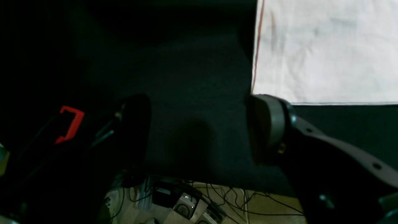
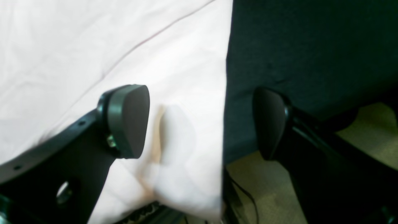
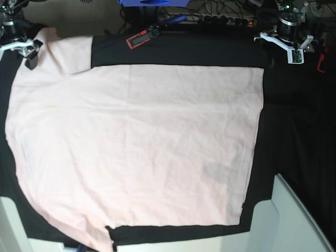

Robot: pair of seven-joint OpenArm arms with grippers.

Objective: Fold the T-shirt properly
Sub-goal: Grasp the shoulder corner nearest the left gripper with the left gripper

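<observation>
The T-shirt (image 3: 136, 147) lies spread out, plain pale pink side up, over the black table cover (image 3: 299, 131), taking up most of it. One sleeve reaches up toward the corner where the right arm sits, and the straight hem runs down the side nearer the left arm.

The right gripper (image 2: 199, 124) hangs with its jaws spread wide and nothing between them. One pad (image 2: 130, 121) sits above the pink cloth, over a rumpled bit of sleeve; the other pad (image 2: 270, 124) is out past the shirt's edge, over the black cover. The shirt's edge runs straight through the gap between the two, so the jaws straddle it without pinching it. Just below the jaws the table ends and yellowish floor (image 2: 367, 137) shows.

The left gripper (image 1: 199, 130) is likewise released, jaws well apart, holding nothing. Between them there is only black cover. The corner of the T-shirt (image 1: 326, 53) lies just beyond the tip of one finger (image 1: 267, 127); I cannot tell whether that finger touches it. The other finger (image 1: 136, 124) is well clear of the cloth, in deep shadow. Beside it a red clip-like part (image 1: 70, 124) shows, and below the jaws, past the table edge, there is a tangle of cables (image 1: 217, 199) on the floor.
</observation>
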